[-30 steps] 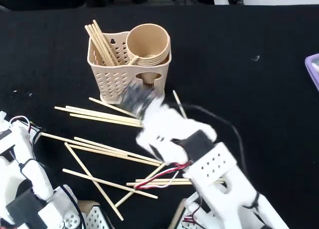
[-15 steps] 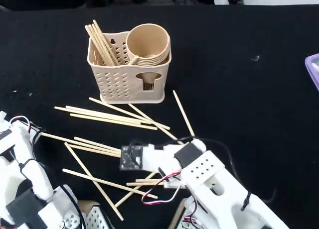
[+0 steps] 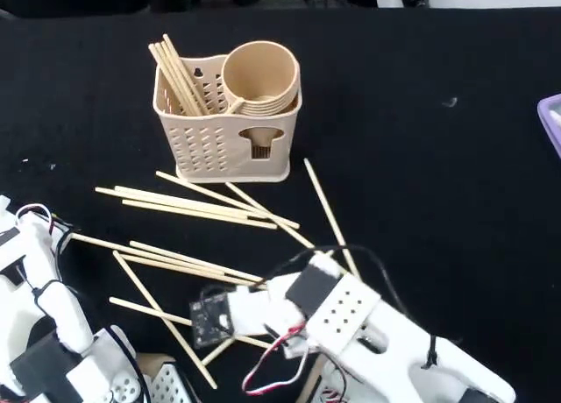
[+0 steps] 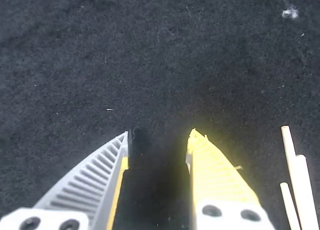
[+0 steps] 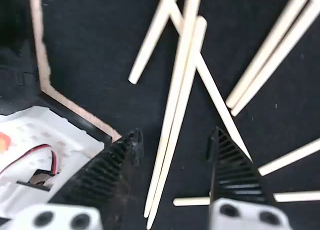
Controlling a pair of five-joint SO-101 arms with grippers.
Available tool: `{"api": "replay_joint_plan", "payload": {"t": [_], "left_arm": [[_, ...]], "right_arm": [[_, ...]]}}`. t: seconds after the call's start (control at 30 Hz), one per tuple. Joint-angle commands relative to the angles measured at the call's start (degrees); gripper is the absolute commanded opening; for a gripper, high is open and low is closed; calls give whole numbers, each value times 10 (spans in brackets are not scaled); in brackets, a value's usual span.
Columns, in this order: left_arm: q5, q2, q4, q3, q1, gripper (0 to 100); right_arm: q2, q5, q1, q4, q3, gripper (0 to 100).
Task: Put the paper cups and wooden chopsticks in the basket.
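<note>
Your black desk (image 3: 456,201) carries the lot. The right arm (image 3: 368,333) leans in from the near edge, and the left arm (image 3: 39,333) sits at the near left corner. The basket (image 3: 210,144) stands toward the far edge, left of the middle, and there's good news in it: the paper cups (image 3: 260,74) are stacked in the compartment on the desk's right side, with a bundle of chopsticks (image 3: 180,74) leaning in the other. So the cups look done to me.

What's left is the loose chopsticks (image 3: 188,206), a crossed scatter between the basket and the near edge. I'd say more lie out than are in.

Your right gripper (image 5: 175,150) is low over that scatter, fingers partly open, straddling a pair of sticks (image 5: 175,115) but gripping nothing. Your left gripper (image 4: 157,140) hangs over bare desk, fingers partly apart and empty, a few stick ends (image 4: 295,175) just beside it.
</note>
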Motion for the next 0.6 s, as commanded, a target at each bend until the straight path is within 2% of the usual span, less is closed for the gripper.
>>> {"api": "replay_joint_plan", "payload": {"t": [0.0, 0.33, 0.57], "left_arm": [[-4, -9, -9, -17, -9, 191], [-4, -9, -9, -18, -10, 191], [-4, -9, -9, -18, -12, 191]], "right_arm": [[-14, -10, -10, -43, 24, 211], [-2, -29, -11, -81, 51, 211], [130, -37, -6, -167, 72, 211]]}}
